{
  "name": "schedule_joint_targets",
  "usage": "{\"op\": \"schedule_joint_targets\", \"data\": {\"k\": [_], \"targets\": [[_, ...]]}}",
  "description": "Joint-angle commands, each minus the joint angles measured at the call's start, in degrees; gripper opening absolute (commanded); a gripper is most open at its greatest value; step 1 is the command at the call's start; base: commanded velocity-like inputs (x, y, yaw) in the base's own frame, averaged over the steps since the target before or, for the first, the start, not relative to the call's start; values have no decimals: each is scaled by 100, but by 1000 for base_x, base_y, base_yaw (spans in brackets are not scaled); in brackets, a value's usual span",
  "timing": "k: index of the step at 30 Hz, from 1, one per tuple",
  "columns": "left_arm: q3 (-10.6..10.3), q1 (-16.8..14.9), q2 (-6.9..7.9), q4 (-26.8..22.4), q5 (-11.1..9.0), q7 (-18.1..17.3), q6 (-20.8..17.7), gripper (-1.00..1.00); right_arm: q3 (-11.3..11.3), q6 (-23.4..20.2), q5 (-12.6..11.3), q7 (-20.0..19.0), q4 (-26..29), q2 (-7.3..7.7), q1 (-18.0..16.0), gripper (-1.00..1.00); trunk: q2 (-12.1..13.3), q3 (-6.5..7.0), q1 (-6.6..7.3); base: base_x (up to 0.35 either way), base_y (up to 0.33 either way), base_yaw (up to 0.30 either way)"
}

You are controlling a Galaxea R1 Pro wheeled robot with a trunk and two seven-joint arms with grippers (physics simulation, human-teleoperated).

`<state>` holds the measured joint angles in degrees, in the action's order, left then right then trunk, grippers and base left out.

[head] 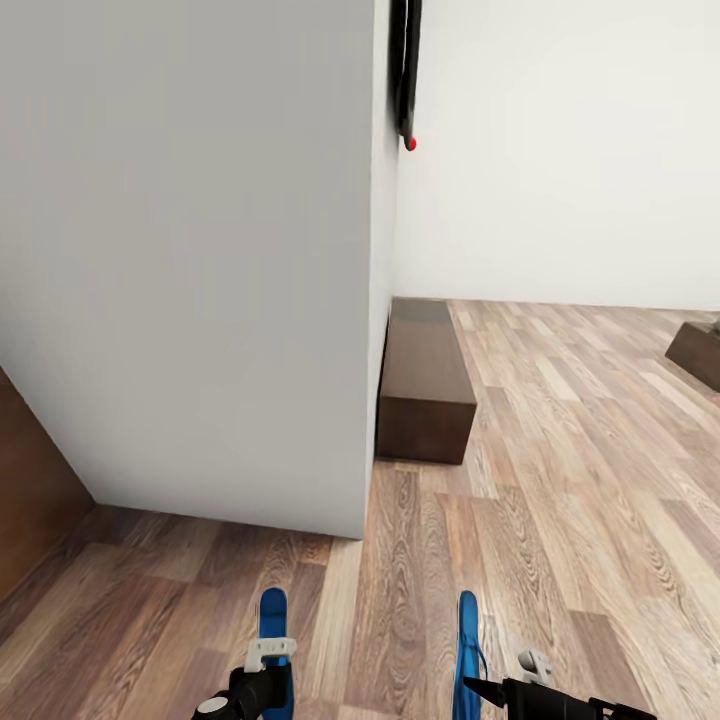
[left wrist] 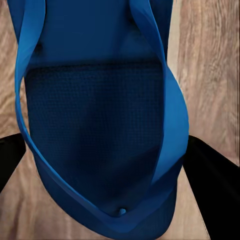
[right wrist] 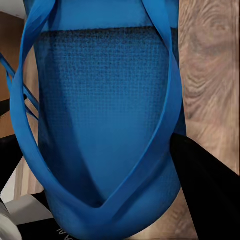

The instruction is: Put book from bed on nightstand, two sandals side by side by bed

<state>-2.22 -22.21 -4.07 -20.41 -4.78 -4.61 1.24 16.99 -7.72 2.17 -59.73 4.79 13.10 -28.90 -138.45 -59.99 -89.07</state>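
Each hand grips a blue sandal over the wood floor [head: 560, 480], this side of the white wall corner: left hand [head: 262, 672] closed on the left sandal [head: 272, 612], right hand [head: 505, 690] closed on the right sandal [head: 466, 640]. A dark low wooden box [head: 425, 375] sits just beyond the corner.

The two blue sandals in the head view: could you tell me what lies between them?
Between the left sandal and the right sandal, the head view shows bare wood-plank floor; nothing stands on that stretch.
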Motion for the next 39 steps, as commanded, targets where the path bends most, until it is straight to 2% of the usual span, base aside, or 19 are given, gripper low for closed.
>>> {"op": "schedule_joint_targets", "data": {"k": [1,39], "targets": [[-24,-3,3,2,-50,-6,18,-100,50,-63,20,-26,4,-1,-2,-100,-2,-5,1,0,0,-300],[-32,-3,-41,4,-50,-11,26,-100,50,-63,20,-21,4,-1,-2,-100,-2,-5,1,0,0,-300]]}}
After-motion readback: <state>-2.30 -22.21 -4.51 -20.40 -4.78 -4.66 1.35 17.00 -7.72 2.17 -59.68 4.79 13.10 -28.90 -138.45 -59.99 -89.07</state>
